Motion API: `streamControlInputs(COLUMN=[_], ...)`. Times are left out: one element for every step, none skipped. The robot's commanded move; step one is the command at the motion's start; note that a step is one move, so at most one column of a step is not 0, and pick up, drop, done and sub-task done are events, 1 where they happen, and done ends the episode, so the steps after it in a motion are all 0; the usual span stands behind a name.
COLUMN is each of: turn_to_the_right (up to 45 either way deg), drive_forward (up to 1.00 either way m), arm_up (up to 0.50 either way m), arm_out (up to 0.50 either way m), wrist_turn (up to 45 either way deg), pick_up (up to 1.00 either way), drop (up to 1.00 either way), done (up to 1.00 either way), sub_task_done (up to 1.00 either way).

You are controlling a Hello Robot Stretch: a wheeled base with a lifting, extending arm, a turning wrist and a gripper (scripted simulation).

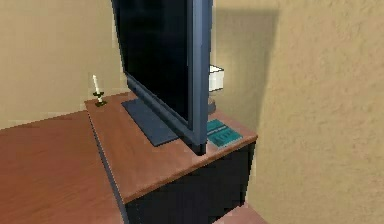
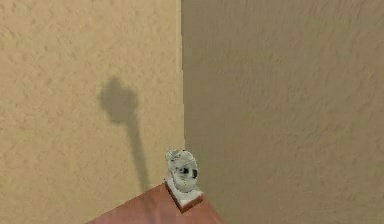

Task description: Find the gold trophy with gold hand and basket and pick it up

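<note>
Room, forward view: beige walls [image 1: 320, 90] with a rough, grainy plaster texture meet in a corner behind a low piece of furniture.
Cabinet: a long low cabinet [image 1: 150, 155] with a smooth reddish-brown wooden top and dark, nearly black sides runs from near right to far left.
Lower surface: a second reddish-brown wooden plane [image 1: 40, 165] lies just left of the cabinet and lower than its top.
Television: a large flat television [image 1: 165, 50] stands upright on the cabinet, its screen dark and glossy in a slim grey-blue frame, on a flat rectangular base.
Teal item: a thin, flat teal rectangle [image 1: 222, 132] lies on the cabinet top at the television's right end, just beside its lower corner.
White item: a pale boxy shape [image 1: 216, 78] shows past the television's right edge, partly hidden.
Gold holder: a small gold holder [image 1: 97, 94] with a slim pale upright stick stands on the cabinet's far left corner, well apart from the television base.
Trophy: whether the gold holder is the trophy cannot be told; its shape reads more as a candlestick.
Room, arm side view: two rough plaster walls [image 2: 280, 90] meet in a corner, the left one lighter.
Wood corner: a point of reddish-brown wooden surface [image 2: 150, 214] shows at the bottom edge.
Pale ornament: a small rounded grey-white piece [image 2: 184, 175] on a pale base stands on that wood, close to the wall corner.
Fingers: the gripper's finger state cannot be told.
</note>
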Motion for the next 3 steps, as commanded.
streamControlInputs(turn_to_the_right=[0.0,0.0,0.0], drive_forward=[0.00,0.00,0.00], arm_up=[0.00,0.00,0.00], arm_out=[0.50,0.00,0.00], wrist_turn=[0.0,45.0,45.0], pick_up=[0.00,0.00,0.00], drop=[0.00,0.00,0.00], done=[0.00,0.00,0.00], sub_task_done=[0.00,0.00,0.00])
